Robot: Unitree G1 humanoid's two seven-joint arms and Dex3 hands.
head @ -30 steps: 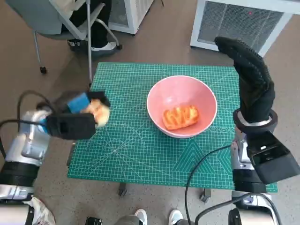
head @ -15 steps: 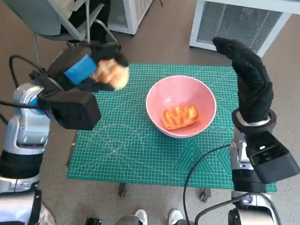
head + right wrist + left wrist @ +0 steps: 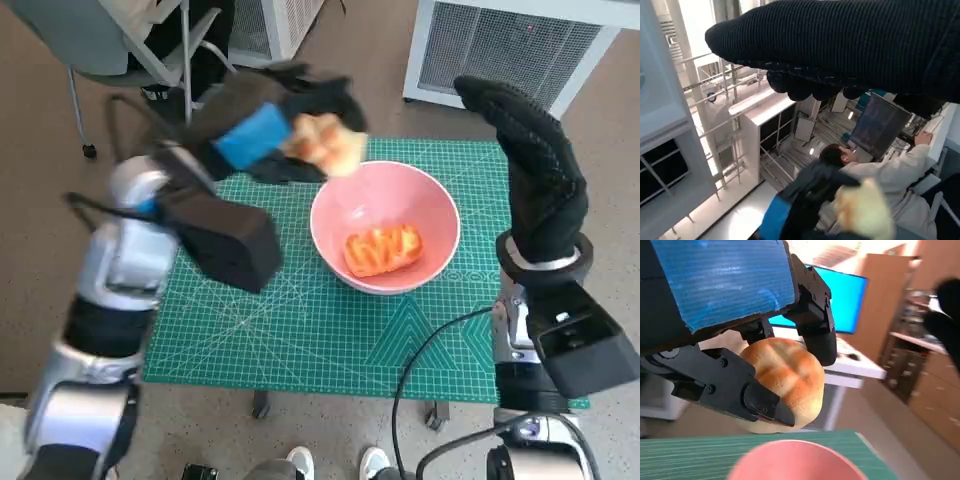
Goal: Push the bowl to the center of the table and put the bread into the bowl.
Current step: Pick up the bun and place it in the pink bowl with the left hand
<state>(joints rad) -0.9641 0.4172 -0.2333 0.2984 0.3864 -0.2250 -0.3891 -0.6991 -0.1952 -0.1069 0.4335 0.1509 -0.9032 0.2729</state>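
One bread roll point(image 3: 325, 143) is sitting in our left hand point(image 3: 268, 128), fingers point(image 3: 815, 335) gripping it, beside the bowl point(image 3: 440, 215) rim; letting go now may be dropping it outside; our right hand point(image 3: 535, 165) is holding nothing, fingers straight.

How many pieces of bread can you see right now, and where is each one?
2. One orange-glazed bread lies inside the pink bowl. A pale round bread roll is held by the left hand above the bowl's far-left rim. Nothing suggests more hidden.
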